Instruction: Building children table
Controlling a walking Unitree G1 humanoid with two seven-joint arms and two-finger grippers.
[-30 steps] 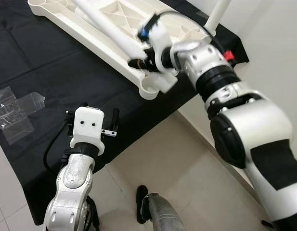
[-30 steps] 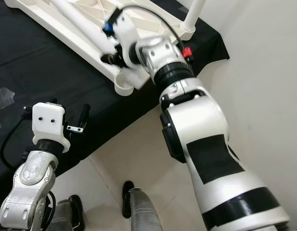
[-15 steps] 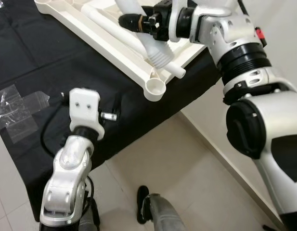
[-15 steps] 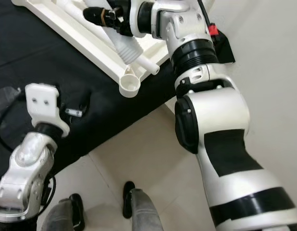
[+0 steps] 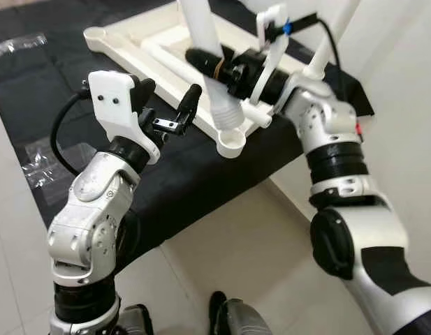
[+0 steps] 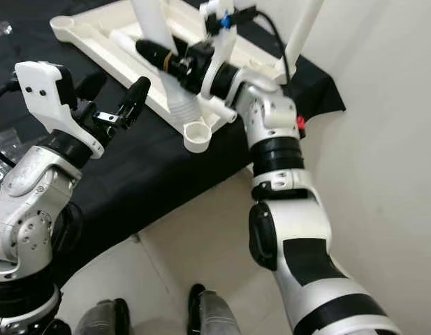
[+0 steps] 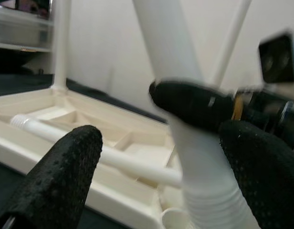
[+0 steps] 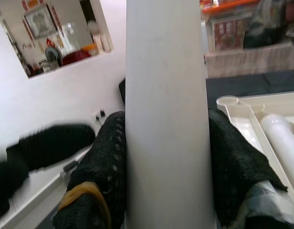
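A white table top (image 5: 124, 47) lies upside down on a black cloth (image 5: 173, 174). My right gripper (image 5: 209, 64) is shut on a white table leg (image 5: 200, 31) and holds it upright. The leg's threaded end (image 5: 227, 115) hangs just above the table top, close to the near corner socket (image 5: 231, 142). In the right wrist view both black fingers (image 8: 106, 167) press against the leg (image 8: 166, 109). My left gripper (image 5: 171, 87) is raised and open beside the leg, its fingers (image 7: 56, 176) still short of it. A second leg (image 5: 166, 59) lies inside the table top.
Another leg (image 5: 334, 35) stands upright at the table top's far corner. Clear plastic bags (image 5: 37, 157) lie on the cloth to the left. Beige tile floor (image 5: 271, 230) lies in front of the cloth, and a white wall (image 5: 404, 105) rises on the right.
The right gripper has swung the leg from lying low in the table top to upright near the corner socket. The left gripper rose from the cloth's edge toward the leg. The camera shifted.
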